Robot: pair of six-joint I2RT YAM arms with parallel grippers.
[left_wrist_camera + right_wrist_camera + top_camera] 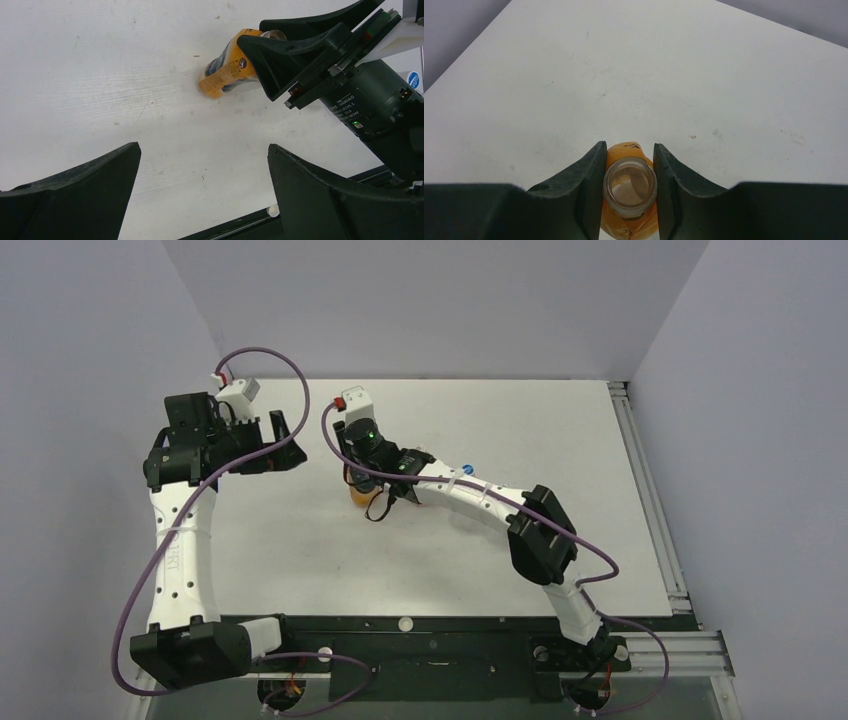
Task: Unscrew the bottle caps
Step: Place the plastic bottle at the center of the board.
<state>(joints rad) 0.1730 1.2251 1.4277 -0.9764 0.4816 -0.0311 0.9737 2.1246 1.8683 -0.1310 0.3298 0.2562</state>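
An orange bottle [357, 494] with a dark label stands on the white table near its middle. My right gripper [366, 480] reaches it from the side. In the right wrist view that gripper [629, 150] is shut on the bottle [624, 226], its fingers on either side of the open, capless neck. The left wrist view shows the bottle [225, 75] with the right fingers [280, 55] at its top. A blue-topped cap [467, 468] sits on another bottle beside the right forearm. My left gripper [285, 445] hovers left of the bottle and apart from it. It is open and holds nothing [204, 165].
A small white cap [405, 623] lies at the black front rail [450, 625], seen also as the white cap [273, 210] by the left gripper's right finger. Grey walls close the back and both sides. A metal rail [640, 470] runs along the right edge.
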